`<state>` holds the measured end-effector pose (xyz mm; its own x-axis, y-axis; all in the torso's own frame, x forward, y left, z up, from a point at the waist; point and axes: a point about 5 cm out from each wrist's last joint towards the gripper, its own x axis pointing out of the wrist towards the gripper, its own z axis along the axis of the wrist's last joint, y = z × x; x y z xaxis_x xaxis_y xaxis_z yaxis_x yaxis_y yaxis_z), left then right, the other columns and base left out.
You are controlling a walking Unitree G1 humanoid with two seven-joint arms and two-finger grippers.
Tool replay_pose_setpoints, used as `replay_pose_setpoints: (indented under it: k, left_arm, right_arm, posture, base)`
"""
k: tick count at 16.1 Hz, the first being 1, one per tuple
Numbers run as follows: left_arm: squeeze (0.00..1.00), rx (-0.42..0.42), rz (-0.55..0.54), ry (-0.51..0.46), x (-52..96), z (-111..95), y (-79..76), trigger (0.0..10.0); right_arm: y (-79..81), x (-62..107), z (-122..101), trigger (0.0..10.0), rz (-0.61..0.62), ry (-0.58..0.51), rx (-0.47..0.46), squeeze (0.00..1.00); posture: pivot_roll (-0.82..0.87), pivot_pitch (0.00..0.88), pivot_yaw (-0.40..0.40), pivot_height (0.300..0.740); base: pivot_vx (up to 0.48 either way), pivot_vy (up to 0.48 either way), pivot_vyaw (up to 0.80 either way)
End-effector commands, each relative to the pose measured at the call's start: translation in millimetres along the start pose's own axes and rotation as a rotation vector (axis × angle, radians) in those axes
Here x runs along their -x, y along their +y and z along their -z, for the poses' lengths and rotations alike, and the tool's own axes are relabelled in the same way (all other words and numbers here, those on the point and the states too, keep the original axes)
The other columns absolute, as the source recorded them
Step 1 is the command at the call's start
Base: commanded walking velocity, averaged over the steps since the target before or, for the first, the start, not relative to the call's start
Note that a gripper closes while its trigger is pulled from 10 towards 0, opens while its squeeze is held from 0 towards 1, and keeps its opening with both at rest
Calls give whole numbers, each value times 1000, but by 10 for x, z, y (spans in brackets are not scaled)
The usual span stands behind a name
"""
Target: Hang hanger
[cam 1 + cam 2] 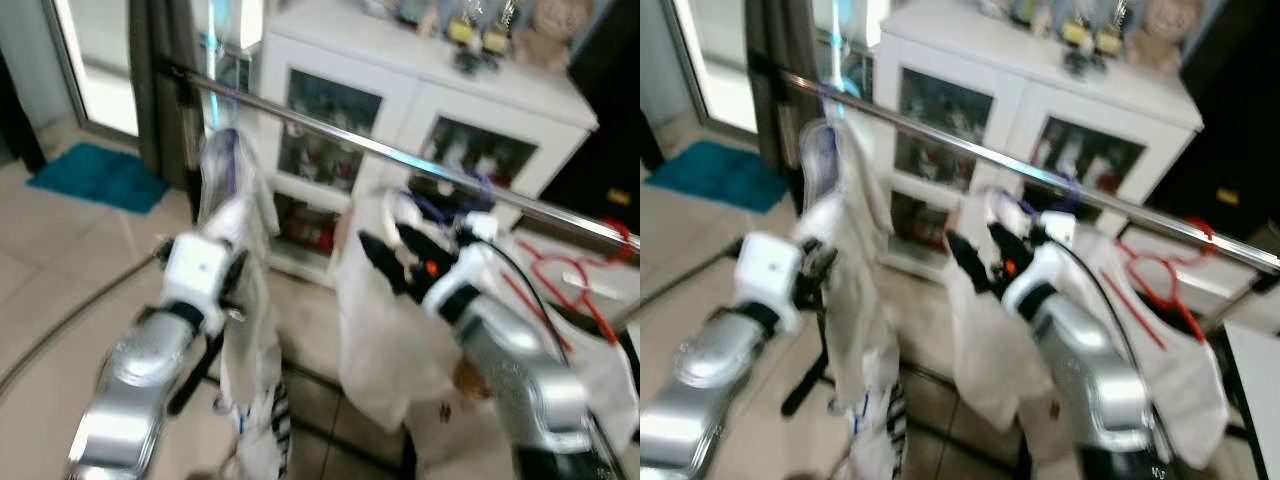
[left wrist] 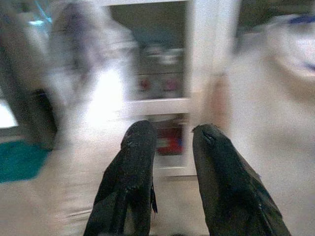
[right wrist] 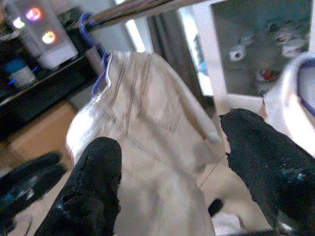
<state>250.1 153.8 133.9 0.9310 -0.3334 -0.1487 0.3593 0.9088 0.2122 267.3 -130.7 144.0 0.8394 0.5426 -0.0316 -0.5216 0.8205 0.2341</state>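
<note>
A: Where is the hanger [image 3: 96, 64] now?

B: Its purple hook is over the steel rail [image 1: 380, 150], with a pale garment [image 3: 147, 147] draped from it; in the right wrist view it hangs just ahead of the right gripper [image 3: 167, 172], whose jaws stand wide apart and released, with nothing between them.

A: And the left gripper [image 2: 170, 162]?

B: Raised beside the same pale garment [image 1: 235, 250], at the curtain end of the rail; its jaws are parted a little and hold nothing.

A: So the hanging looks done?

B: I judge it close to done; the hook seems seated, though the head views are blurred and I cannot tell how deeply it sits.

A: What could spoil it?

B: The right fingers [image 3: 88, 191] are near the cloth; if the arm pulls back at a slant, a fingertip could snag the fabric and drag the hook off the rail; the garment would then drop to the tiled floor [image 1: 60, 270]. A red hanger [image 1: 575, 280] lies just beside the right arm too; a wide swing could catch it; the white cabinet [image 1: 420, 110] stands behind the rail.
</note>
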Motion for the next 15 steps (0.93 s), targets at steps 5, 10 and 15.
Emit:
replay_pose_setpoints:
  k: [5,10,15]
  left_arm:
    - [0,-34,191,-37,66,-105,-20,10000]
    - [0,-49,420,-52,73,-186,-156,10000]
    - [0,-58,525,-53,59,-212,-183,10000]
  right_arm:
    - [-277,95,-281,10000,50,6,90,1000]
    - [-557,85,-411,10000,228,93,142,702]
    - [-615,359,-539,10000,138,158,145,0]
  posture:
    - [78,0,-127,740]
    - [75,0,-100,740]
    - [59,0,-60,740]
  base:
    - [0,0,0]
    - [0,0,0]
    - [0,0,0]
